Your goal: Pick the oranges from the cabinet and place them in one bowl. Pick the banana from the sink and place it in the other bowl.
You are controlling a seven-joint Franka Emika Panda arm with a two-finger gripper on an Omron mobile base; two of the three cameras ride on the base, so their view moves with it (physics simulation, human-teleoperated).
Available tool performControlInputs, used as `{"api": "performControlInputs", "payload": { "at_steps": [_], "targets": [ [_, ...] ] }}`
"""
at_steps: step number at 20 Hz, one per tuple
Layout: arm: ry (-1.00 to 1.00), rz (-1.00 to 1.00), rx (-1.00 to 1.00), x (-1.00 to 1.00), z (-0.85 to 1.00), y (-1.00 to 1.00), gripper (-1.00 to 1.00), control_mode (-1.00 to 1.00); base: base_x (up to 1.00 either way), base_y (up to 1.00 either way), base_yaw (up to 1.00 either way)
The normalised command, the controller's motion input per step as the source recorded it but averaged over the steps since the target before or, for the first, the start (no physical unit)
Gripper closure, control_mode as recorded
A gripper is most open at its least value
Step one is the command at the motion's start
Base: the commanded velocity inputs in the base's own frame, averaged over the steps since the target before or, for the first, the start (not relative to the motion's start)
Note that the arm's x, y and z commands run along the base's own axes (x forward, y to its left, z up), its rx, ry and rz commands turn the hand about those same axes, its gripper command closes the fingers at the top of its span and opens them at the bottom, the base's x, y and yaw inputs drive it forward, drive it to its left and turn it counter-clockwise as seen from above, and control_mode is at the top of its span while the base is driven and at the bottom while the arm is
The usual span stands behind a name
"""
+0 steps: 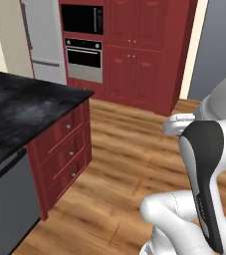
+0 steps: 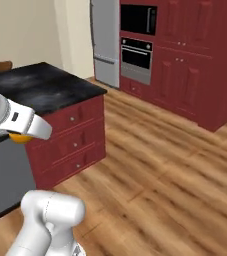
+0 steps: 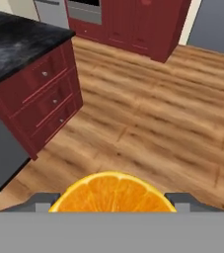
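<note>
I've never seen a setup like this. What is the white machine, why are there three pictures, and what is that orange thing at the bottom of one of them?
The white machine is a robot arm on a driving base, in a computer-drawn kitchen. Two pictures come from cameras on the base, behind the arm to its left and right. Both look across the wooden floor at a black countertop over red drawers, with an oven and red cabinets beyond. The third camera sits on the hand itself. The orange thing is a cut orange, gripped between the hand's two fingers. It also peeks out under the arm in the right base picture.
</note>
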Motion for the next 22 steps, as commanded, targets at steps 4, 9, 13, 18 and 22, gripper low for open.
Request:
{"api": "performControlInputs", "payload": {
  "at_steps": [4, 9, 13, 18, 22],
  "targets": [
    [0.00, 0.00, 0.00, 0.00, 0.00, 0.00, 1.00, 1.00, 0.12, 0.33, 0.36],
    [0.00, 0.00, 0.00, 0.00, 0.00, 0.00, 1.00, 1.00, 0.13, 0.33, 0.36],
    [0.00, 0.00, 0.00, 0.00, 0.00, 0.00, 1.00, 1.00, 0.14, 0.27, 0.37],
    [0.00, 0.00, 0.00, 0.00, 0.00, 0.00, 1.00, 1.00, 0.16, 0.16, 0.41],
    [0.00, 0.00, 0.00, 0.00, 0.00, 0.00, 1.00, 1.00, 0.16, 0.05, 0.45]
  ]
}}
